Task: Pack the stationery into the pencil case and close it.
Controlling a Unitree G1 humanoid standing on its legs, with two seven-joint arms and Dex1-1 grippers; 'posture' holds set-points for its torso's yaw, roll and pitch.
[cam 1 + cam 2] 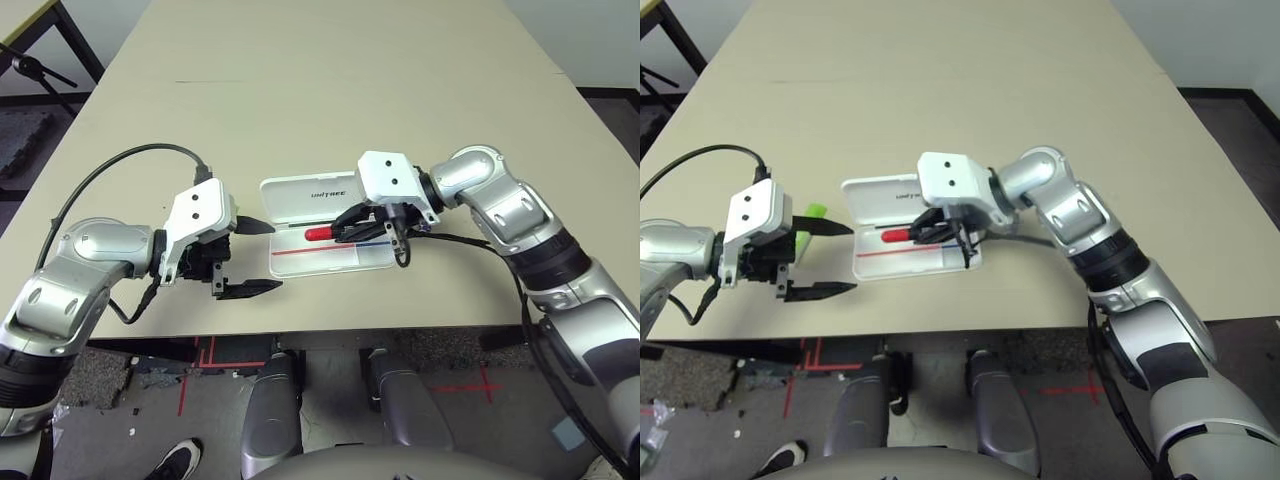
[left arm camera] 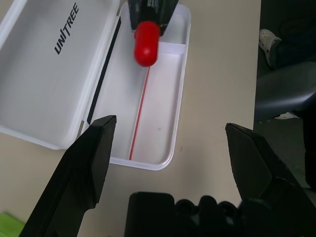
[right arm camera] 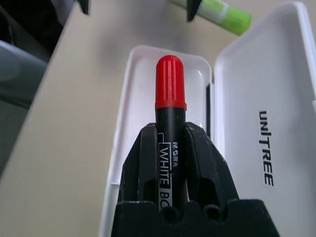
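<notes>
Surface: beige table [image 1: 330, 90] with dark floor and red tape marks below its near edge.
Pencil case: the white pencil case [image 1: 300, 262] lies open near the table's front edge, between the two arms; its lid [image 1: 310, 197] is folded back flat on the far side with dark "UNITREE" lettering facing up, and a red line runs along the floor of the tray.
Red marker: the red marker [image 3: 170, 106] has a red cap and a black body printed "WHITE BO…"; it sits over the right-hand part of the open tray, cap pointing toward the robot's left. Whether it touches the tray floor cannot be told.
Right gripper: the right gripper [image 1: 372, 222] is over the tray, its two black fingers [image 3: 205, 165] clamped on the marker's black body.
Highlighter: the lime-green highlighter [image 1: 812, 222] lies on the table just left of the case, partly hidden behind the left gripper's housing.
Left gripper: the left gripper [image 1: 258, 257] hovers beside the case's left end, its fingers [image 2: 86, 168] spread wide apart and holding nothing.
</notes>
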